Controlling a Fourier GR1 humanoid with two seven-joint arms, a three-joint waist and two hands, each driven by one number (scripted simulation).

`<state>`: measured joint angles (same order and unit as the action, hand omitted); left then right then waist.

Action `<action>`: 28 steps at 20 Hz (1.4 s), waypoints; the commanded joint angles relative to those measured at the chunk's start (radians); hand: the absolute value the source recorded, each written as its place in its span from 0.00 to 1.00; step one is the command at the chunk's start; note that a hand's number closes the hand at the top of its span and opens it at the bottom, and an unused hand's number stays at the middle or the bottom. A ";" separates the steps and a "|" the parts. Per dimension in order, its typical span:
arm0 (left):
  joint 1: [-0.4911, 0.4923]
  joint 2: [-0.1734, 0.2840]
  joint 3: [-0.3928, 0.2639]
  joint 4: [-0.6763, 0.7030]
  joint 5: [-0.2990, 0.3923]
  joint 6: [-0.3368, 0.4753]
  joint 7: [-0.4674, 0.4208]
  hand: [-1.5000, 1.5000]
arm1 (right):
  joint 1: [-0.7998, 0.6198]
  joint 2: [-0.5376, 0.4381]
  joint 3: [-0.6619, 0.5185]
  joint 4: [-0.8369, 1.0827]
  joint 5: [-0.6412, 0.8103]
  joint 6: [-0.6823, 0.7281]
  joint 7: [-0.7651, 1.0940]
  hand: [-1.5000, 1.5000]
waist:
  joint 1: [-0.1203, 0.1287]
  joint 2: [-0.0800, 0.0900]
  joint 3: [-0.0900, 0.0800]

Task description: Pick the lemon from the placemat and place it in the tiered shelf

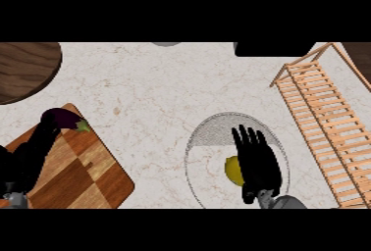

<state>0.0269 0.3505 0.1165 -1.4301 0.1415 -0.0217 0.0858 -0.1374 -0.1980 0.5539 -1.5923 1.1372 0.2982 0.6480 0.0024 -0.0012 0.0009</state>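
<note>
One yellow lemon (233, 170) on the grey placemat (210, 132) — right hand (257, 159) flat beside it, fingers straight — wooden shelf (322, 117) nearby, eggplant (64, 118) far left.

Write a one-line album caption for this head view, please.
Robot's black right hand hovers, fingers straight, beside a yellow lemon on the round grey placemat, near the slatted wooden tiered shelf.

From my seat, my right hand (255, 162) covers most of the lemon (232, 171); only its left side shows. The tiered shelf (322, 122) runs off the right edge. A dark wooden round (25, 68) is cut by the left edge. My left hand (29, 157) is a dark shape at the lower left; I cannot read its fingers.
</note>
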 commanded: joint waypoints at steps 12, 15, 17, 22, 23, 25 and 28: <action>0.005 -0.016 0.055 -0.016 -0.027 -0.063 0.022 0.50 | -0.005 0.051 -0.040 0.137 0.094 -0.074 -0.132 1.00 | 0.001 0.001 -0.001; -0.007 -0.006 0.069 -0.041 -0.017 -0.077 0.073 0.50 | 0.029 0.000 -0.047 0.030 0.117 -0.072 -0.159 1.00 | -0.002 0.000 -0.001; -0.032 -0.055 0.045 0.025 -0.073 -0.032 0.016 0.50 | 0.053 0.029 -0.020 0.029 0.155 -0.123 -0.155 1.00 | -0.004 0.001 -0.001; 0.002 -0.071 0.050 -0.023 -0.070 -0.038 0.031 0.50 | 0.047 0.013 -0.048 -0.174 0.153 -0.048 -0.151 1.00 | -0.004 -0.001 -0.001; -0.005 -0.063 0.064 0.026 -0.079 -0.049 -0.016 0.50 | 0.053 0.027 -0.039 -0.137 0.177 -0.112 -0.162 1.00 | -0.004 0.000 -0.001; -0.026 -0.062 0.051 0.000 -0.085 -0.022 0.021 0.50 | -0.015 0.153 -0.153 -0.136 0.205 -0.040 0.110 1.00 | -0.015 -0.002 -0.002; -0.037 -0.039 0.075 0.001 -0.062 -0.036 0.036 0.50 | -0.078 0.194 -0.356 -0.082 0.215 -0.109 0.349 1.00 | -0.025 0.006 -0.002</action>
<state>0.0053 0.3019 0.1807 -1.4312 0.0762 -0.0616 0.1107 -0.1670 -0.0680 0.3564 -1.6879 1.3280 0.2229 0.7636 -0.0093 -0.0004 -0.0014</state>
